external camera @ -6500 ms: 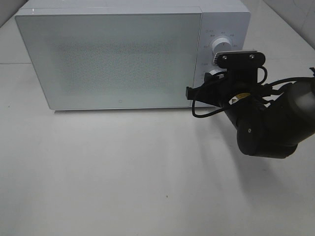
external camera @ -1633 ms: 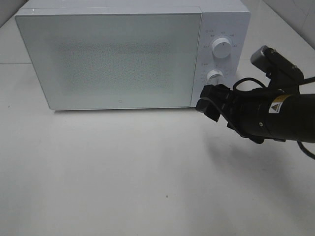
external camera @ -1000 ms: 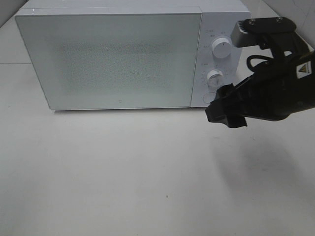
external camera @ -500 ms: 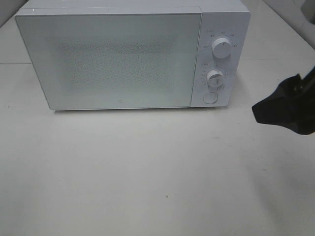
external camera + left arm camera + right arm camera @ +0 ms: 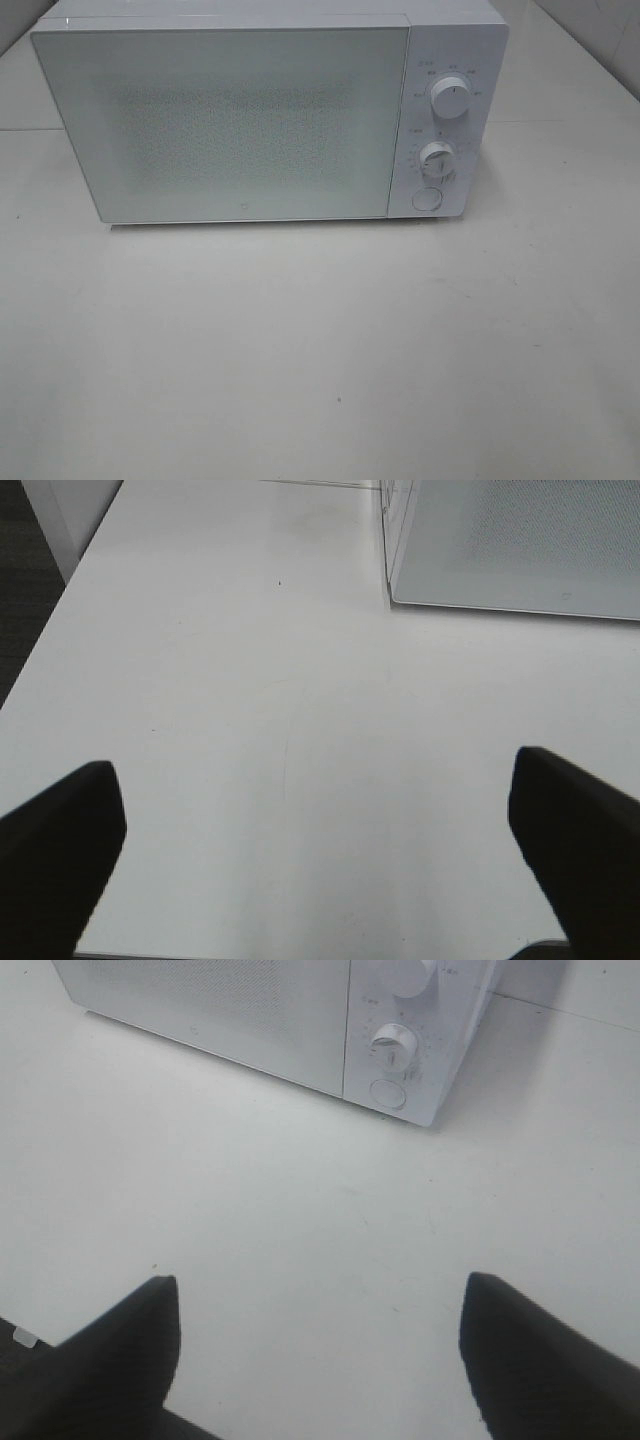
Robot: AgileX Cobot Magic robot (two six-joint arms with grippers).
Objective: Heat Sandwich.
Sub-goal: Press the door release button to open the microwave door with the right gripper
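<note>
Microwave [image 5: 250,110]: white, box-shaped, smooth casing, set on a matte white table [image 5: 320,350]. Door [image 5: 220,120]: flat rectangular panel, fine speckled mesh pattern behind glass, shut flush w/ the casing. Control strip to the right of the door: upper knob [image 5: 452,97] and lower knob [image 5: 437,160], both round and white, w/ a round push button [image 5: 427,198] just below the lower knob. Printed scale marks are seen around both knobs but are too small to be read.

Change vs. half a sec. earlier: the dark right arm, then seen at the right edge of the exterior high view, is no longer in that view. Microwave position and door state are unchanged.

Contents: the microwave interior cannot be seen through the patterned door. Sandwich: not sighted in any view, so its location cannot be told.

Left gripper [image 5: 315,780]: black jaws spread as wide as they go, nothing held, only bare table between them, near the microwave's front left corner. Right gripper [image 5: 320,1282]: black jaws set wide apart, nothing held, bare table between them, in front of the control strip and well clear of it.
</note>
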